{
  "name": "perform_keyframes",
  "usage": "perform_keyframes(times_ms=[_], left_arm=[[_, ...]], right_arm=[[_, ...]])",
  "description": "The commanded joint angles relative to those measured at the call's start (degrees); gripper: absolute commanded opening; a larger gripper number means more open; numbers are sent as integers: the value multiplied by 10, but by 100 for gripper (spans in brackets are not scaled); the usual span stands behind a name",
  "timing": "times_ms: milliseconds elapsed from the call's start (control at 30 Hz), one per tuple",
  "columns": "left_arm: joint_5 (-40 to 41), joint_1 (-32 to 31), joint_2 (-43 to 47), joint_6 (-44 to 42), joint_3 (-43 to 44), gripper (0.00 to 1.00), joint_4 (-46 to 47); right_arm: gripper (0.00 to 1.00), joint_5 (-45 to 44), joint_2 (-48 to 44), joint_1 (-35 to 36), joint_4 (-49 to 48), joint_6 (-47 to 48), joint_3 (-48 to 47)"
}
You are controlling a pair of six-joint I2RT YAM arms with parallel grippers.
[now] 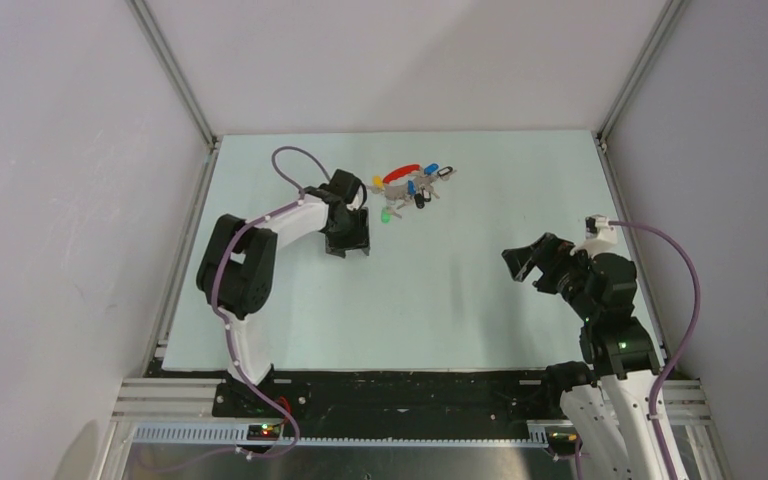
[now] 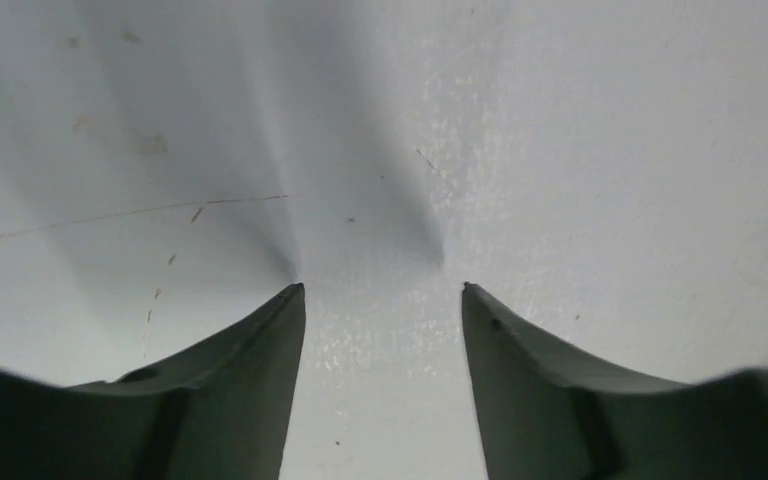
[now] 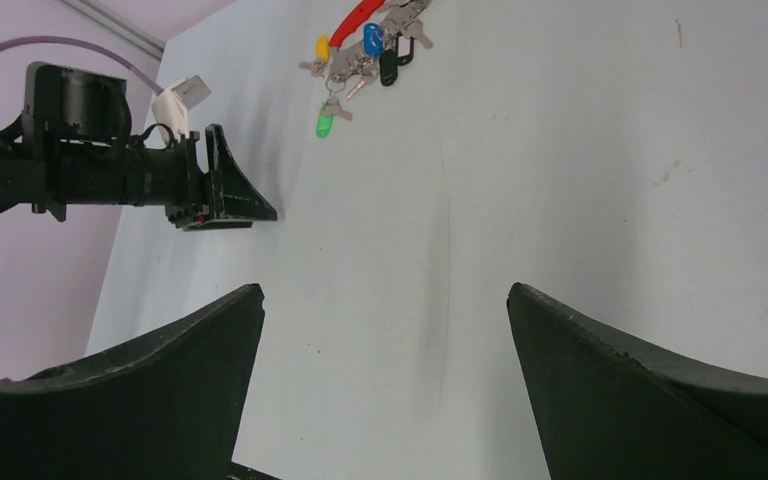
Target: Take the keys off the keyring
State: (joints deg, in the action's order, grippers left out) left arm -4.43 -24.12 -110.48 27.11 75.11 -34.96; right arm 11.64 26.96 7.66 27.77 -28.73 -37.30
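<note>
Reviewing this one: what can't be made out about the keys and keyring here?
- Top view: small silver keys with coloured plastic heads too small to count, or to tell which hang on the red plastic crescent keyring.
- Right wrist view: keyring cut off by top edge.
- Left wrist view: keys outside frame.

A pale table (image 1: 440, 310) fills the centre. One aluminium strut (image 1: 173, 68) runs at eleven o'clock, a second strut (image 1: 639, 68) at one. A black base plate (image 1: 410, 385) lies at six.
</note>
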Motion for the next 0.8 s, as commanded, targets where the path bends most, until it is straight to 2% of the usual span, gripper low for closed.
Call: perform_keyframes(times_ms=[0, 167, 367, 533, 633, 767], left_arm=[[103, -19, 45, -15, 38, 69, 16], [127, -19, 59, -15, 76, 81, 17], [156, -19, 169, 5, -19, 95, 75], [159, -13, 230, 23, -106, 98, 149], [112, 11, 210, 40, -102, 98, 175], [62, 43, 150, 54, -43, 97, 195]], right_arm=[[98, 25, 29, 7, -28, -2, 0], [99, 16, 179, 60, -107, -5, -22], [98, -79, 402, 164, -178, 8, -121], [95, -145, 572, 202, -230, -4, -222], [94, -168, 692, 214, -233, -14, -319], [94, -201, 829, 222, -195, -29, -464]])
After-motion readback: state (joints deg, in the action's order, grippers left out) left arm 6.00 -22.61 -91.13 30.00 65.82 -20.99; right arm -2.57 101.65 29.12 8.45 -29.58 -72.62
